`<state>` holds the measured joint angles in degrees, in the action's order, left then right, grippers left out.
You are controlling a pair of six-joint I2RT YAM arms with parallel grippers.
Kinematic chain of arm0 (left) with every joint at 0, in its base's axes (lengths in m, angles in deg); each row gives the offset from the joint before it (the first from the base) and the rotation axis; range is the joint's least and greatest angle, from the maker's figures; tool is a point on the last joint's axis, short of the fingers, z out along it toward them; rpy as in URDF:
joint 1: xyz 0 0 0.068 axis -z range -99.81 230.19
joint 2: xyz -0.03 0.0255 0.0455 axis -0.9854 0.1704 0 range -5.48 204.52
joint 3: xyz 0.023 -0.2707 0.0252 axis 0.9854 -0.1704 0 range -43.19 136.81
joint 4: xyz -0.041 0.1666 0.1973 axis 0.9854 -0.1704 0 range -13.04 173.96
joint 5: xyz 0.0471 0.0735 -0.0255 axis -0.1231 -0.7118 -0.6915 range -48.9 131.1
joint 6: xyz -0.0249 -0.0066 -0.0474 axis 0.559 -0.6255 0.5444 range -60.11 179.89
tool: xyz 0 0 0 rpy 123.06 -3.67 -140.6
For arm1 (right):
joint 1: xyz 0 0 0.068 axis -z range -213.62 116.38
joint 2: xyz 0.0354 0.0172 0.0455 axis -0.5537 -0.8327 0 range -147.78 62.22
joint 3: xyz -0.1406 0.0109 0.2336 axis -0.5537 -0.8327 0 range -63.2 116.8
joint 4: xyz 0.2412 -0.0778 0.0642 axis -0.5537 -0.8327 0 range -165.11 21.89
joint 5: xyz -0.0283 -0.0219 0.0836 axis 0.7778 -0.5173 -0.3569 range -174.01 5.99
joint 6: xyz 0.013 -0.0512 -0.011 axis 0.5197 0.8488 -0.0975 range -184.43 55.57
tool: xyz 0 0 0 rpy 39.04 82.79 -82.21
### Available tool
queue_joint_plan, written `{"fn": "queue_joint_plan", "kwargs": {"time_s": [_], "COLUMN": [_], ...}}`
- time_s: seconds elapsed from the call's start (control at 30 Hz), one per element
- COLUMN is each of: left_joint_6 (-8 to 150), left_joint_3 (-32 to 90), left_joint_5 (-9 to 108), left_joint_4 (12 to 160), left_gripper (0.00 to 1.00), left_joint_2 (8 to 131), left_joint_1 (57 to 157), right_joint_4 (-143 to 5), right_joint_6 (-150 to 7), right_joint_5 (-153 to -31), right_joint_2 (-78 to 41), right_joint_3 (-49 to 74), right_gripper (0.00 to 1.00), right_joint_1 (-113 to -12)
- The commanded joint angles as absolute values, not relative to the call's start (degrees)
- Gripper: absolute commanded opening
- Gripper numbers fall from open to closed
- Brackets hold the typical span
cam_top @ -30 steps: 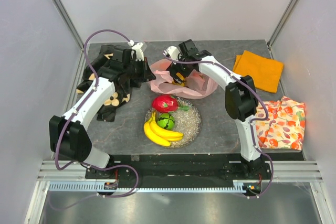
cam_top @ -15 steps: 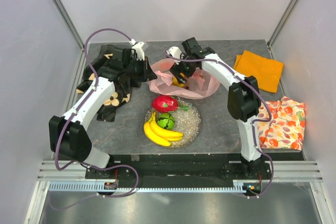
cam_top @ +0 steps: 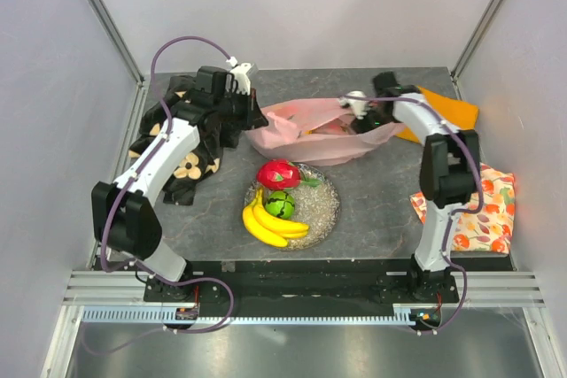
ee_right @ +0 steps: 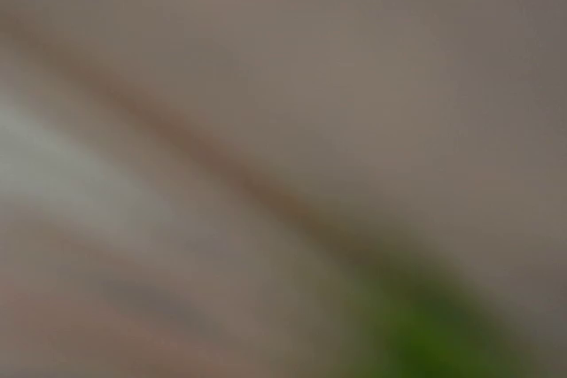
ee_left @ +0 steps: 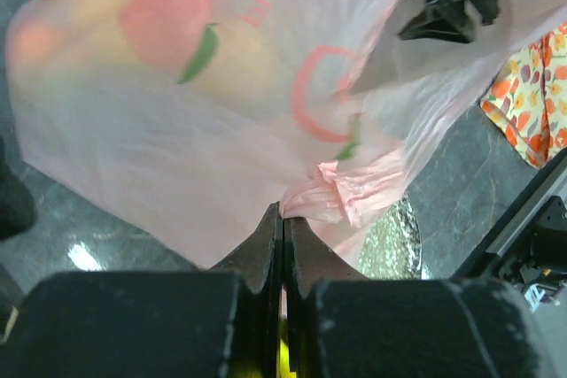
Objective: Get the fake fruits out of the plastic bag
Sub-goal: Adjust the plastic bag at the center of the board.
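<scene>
Top external view: L gripper (cam_top: 255, 118) sits at the L end of the plastic bag (cam_top: 306, 141), R gripper (cam_top: 361, 115) at the opposite end, and the pink film is pulled out long btwn the two, lifted at both ends. A yellow-orange piece (cam_top: 312, 130) shows faintly through the film, roughly midway btwn the grippers. Nearer the arm bases than the bag, below the span btwn both tools, a glitter plate (cam_top: 326, 212) carries the dragon fruit (cam_top: 277, 173), green ball (cam_top: 282, 204) and banana bunch (cam_top: 268, 224), all touching. A dark flowered cloth (cam_top: 182, 170) lies under the L arm; an orange cloth (cam_top: 454, 109) is just behind the R arm, and a floral cloth (cam_top: 483, 205) is outboard of the R arm's elbow.

L wrist view: fingers (ee_left: 266, 241) pressed flat together w/ a bunched fold of the bag (ee_left: 332, 194) pinched at their tips; the film fans out ahead of them.

R wrist view is all blur, pinkish w/ a green smear, so can't tell how the R jaws stand.
</scene>
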<state>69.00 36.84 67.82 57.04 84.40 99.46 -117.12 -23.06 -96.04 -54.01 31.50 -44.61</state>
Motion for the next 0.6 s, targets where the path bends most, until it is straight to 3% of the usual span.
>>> {"fn": "queue_joint_plan", "kwargs": {"time_s": [0.0, 0.13, 0.3, 0.43, 0.57], "left_joint_6": [66.5, 66.8, 67.4, 69.9, 71.2], "left_joint_3": [43.9, 47.7, 47.3, 46.1, 46.6], "left_joint_5": [70.2, 73.1, 74.2, 73.7, 72.8], "left_joint_4": [57.9, 57.9, 58.3, 59.1, 60.5], "left_gripper": [0.01, 0.01, 0.02, 0.02, 0.02], "left_joint_2": [88.0, 90.6, 91.4, 91.5, 92.2], "left_joint_1": [101.4, 103.9, 107.2, 108.5, 111.1], "right_joint_4": [-119.8, -121.5, -121.5, -117.2, -110.1], "right_joint_6": [-22.8, -20.4, -20.7, -20.6, -23.8], "right_joint_5": [-92.4, -92.7, -102.3, -102.6, -99.2], "right_joint_2": [-42.9, -29.0, -17.2, -15.5, -19.8], "right_joint_3": [23.8, 10.4, 4.2, 4.7, 6.3], "right_gripper": [0.57, 0.6, 0.69, 0.75, 0.73], "right_joint_1": [-36.4, -34.2, -39.3, -48.1, -50.3]}}
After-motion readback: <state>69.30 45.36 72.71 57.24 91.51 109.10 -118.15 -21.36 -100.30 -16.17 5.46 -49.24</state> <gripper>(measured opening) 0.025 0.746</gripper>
